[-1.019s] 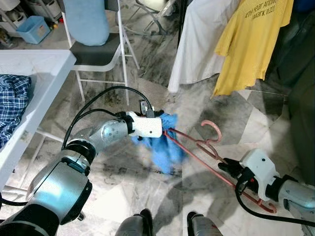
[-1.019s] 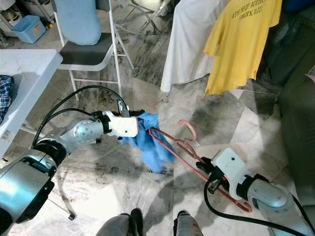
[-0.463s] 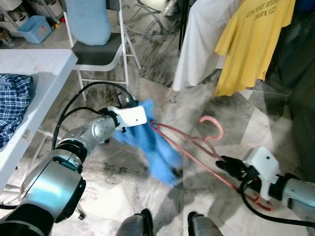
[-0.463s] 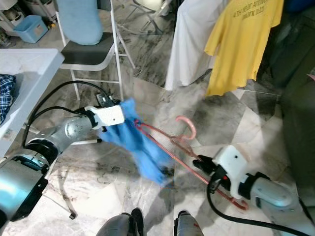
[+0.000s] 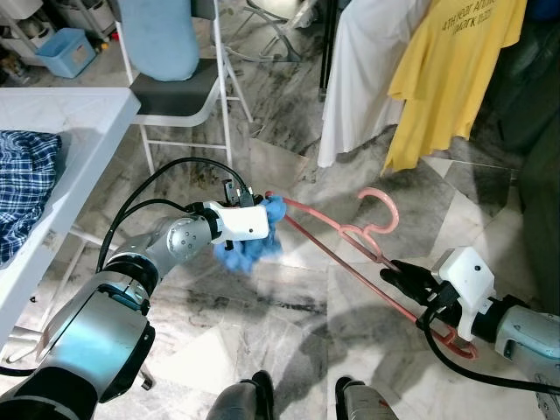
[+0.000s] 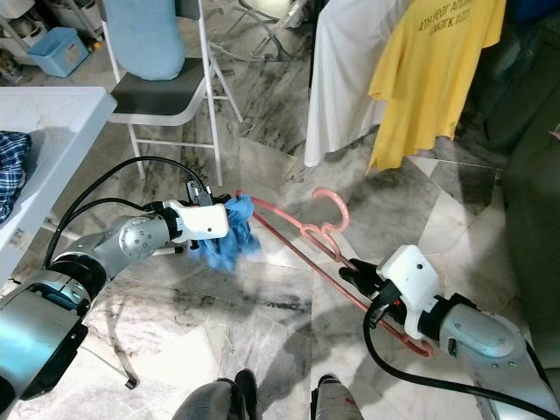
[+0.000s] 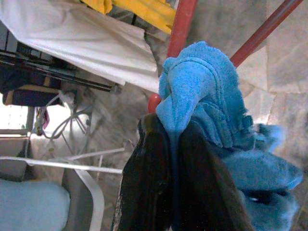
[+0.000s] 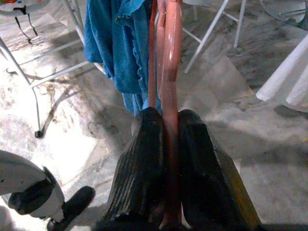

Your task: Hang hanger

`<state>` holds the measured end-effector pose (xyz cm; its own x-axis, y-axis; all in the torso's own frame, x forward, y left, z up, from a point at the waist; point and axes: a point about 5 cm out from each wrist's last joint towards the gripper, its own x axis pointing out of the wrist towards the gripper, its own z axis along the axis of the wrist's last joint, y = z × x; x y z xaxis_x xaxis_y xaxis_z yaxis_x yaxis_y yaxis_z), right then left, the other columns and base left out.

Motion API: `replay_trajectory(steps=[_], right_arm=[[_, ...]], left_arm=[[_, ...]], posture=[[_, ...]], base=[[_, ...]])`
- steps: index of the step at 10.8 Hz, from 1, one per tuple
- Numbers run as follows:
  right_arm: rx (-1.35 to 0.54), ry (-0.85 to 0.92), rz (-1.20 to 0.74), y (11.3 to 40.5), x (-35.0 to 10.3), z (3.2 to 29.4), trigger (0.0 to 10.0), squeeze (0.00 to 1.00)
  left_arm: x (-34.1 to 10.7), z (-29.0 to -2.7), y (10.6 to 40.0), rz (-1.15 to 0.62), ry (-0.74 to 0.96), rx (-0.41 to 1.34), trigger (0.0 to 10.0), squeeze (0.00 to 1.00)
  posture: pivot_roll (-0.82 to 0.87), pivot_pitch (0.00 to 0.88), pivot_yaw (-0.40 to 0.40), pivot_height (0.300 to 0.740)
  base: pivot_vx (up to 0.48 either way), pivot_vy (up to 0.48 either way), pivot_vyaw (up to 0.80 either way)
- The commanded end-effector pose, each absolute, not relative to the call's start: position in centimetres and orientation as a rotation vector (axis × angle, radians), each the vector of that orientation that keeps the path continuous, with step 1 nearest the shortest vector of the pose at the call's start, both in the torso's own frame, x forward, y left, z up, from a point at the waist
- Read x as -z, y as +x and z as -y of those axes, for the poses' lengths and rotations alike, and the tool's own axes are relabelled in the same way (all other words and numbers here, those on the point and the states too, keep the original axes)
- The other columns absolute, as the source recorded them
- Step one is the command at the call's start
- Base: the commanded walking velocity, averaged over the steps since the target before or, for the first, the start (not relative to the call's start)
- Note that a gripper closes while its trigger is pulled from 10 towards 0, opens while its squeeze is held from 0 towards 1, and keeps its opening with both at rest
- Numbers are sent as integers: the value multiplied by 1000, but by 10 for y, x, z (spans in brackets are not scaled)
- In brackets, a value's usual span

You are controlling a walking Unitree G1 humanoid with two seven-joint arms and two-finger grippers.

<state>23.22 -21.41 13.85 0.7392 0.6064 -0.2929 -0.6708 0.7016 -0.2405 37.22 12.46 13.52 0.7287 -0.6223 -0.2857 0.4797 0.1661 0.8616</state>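
A folding chair [image 5: 179, 92] beside a white table [image 5: 66, 118] — yellow shirt [image 5: 455, 66] hanging nearby.

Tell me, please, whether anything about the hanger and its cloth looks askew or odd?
Yes: the blue cloth is bunched in a wad at one end of the pink hanger, not spread along it. The left gripper pinches it there; the right gripper clamps the hanger's other end.

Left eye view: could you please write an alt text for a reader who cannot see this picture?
The robot holds a pink hanger between its two grippers above a marble floor: the right gripper clamps one end, and the left gripper grips a bunched blue cloth at the other end. Behind hang a white garment and a yellow T-shirt.
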Motion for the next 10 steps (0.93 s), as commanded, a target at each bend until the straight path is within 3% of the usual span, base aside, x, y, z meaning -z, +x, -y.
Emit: replay_trajectory(steps=[1,3,6,10], right_arm=[[-734,-341,-193,230,-136,209,10000,0],[-747,-331,-193,229,-137,207,10000,0],[-700,-359,-226,224,-133,219,10000,0],[-692,-366,-243,221,-133,224,10000,0]], left_arm=[[-133,-128,370,142,1164,803,10000,0],[-137,-123,371,173,1164,799,10000,0],[-153,-134,384,186,1169,610,10000,0],[-154,-133,384,190,1148,614,10000,0]], posture=[[-195,228,189,740],[-192,232,193,740],[-204,237,200,740],[-204,241,197,740]], base=[[0,0,0],[0,0,0],[0,0,0],[0,0,0]])
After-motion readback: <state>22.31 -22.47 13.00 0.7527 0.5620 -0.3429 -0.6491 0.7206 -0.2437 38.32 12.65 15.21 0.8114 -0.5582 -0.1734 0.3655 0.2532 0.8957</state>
